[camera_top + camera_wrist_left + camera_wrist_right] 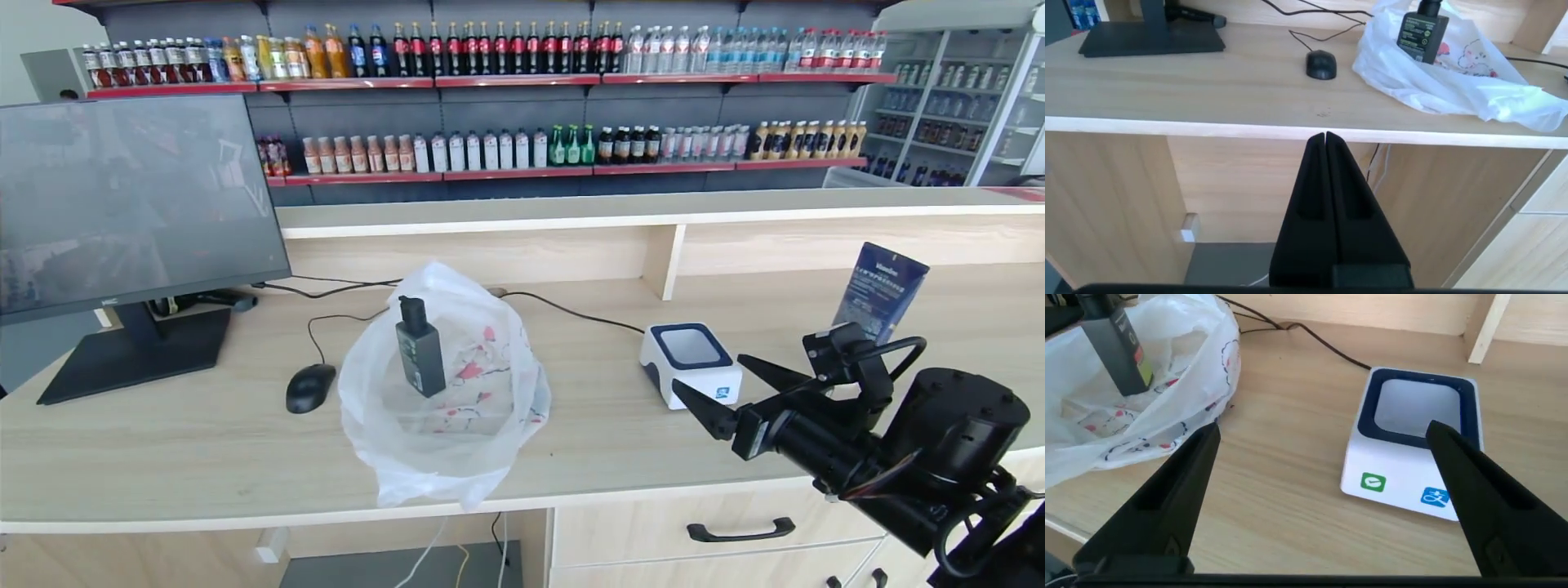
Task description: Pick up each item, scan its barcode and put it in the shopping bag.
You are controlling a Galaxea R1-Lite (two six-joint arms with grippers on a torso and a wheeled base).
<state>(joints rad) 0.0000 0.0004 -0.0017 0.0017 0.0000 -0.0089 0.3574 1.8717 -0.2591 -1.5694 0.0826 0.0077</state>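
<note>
My right gripper, fingers wide beside the scanner, hides the blue pack's foot; my left gripper's fingers sit pressed together below the bench.

Wooden counter: monitor, mouse, shopping bag (bottle inside), scanner, blue packet.

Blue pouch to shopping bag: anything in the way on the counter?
Only the scanner sits between the blue pouch and the shopping bag, and it's the scan stop anyway. The open right pincer hangs just in front of the scanner. A dark bottle stands in the bag.
</note>
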